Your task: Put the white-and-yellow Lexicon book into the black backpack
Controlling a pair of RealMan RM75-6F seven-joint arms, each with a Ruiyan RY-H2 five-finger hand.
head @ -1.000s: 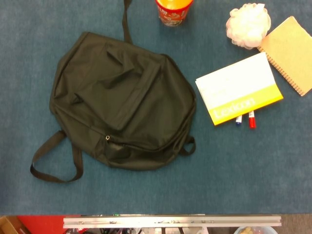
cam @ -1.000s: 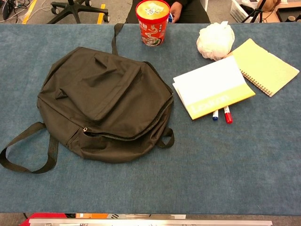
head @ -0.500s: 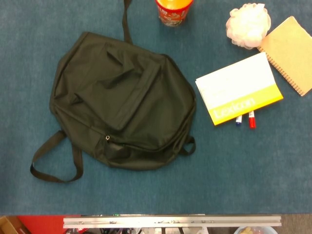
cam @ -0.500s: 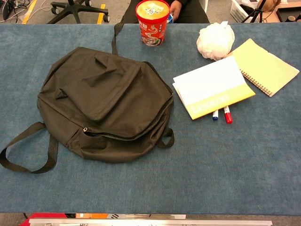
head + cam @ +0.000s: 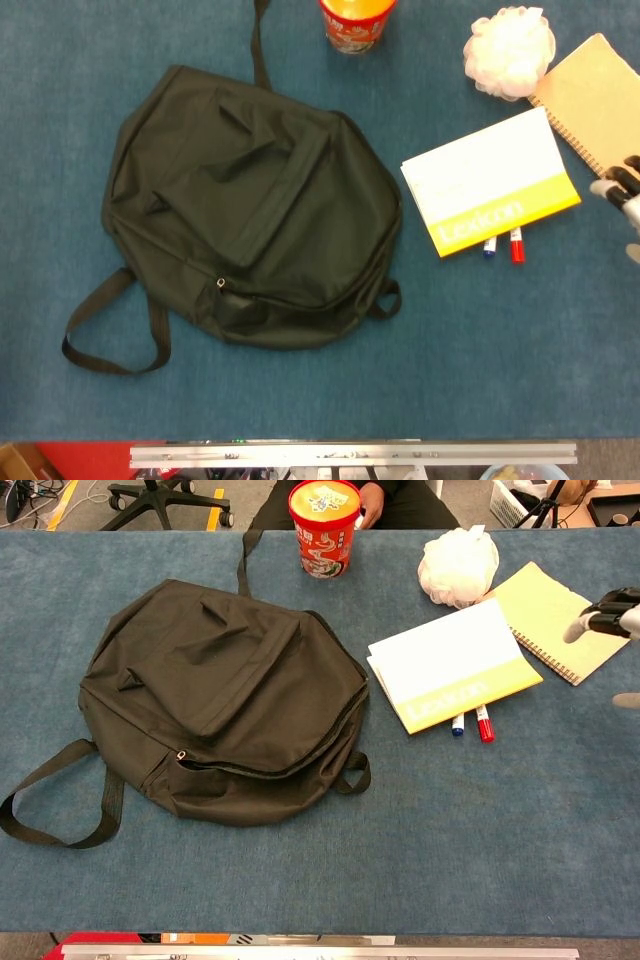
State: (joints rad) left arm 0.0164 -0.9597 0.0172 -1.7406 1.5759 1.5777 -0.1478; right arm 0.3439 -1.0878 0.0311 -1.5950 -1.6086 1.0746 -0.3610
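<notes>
**Right hand at frame edge as Lexicon book lies beside backpack**

The white-and-yellow softcover Lexicon book (image 5: 490, 182) lies flat on the blue-carpeted counter (image 5: 480, 340), right of centre in the head view, its yellow title band toward the lower edge. It is outside the soft black fabric backpack (image 5: 245, 205), which lies flat across the left half of the frame with its looped shoulder strap (image 5: 110, 335) trailing toward the lower left. Book and backpack sit near one another without touching.

The robot's right hand (image 5: 610, 615) shows only in part at the right edge of both views, above the lower corner of a tan spiral-bound notebook (image 5: 560, 620). Only some fingers (image 5: 622, 185) are visible, and whether the hand is released or clenched cannot be told; nothing is seen in its grasp. The left hand appears in neither view.

Two markers, one with a blue cap (image 5: 489, 246) and one with a red cap (image 5: 517, 244), poke out from under the book's lower edge. A fluffy white bath sponge (image 5: 508, 50) rests at the upper right, just beside the notebook, and a red-and-orange instant noodle cup (image 5: 324, 525) stands at the top centre.
</notes>
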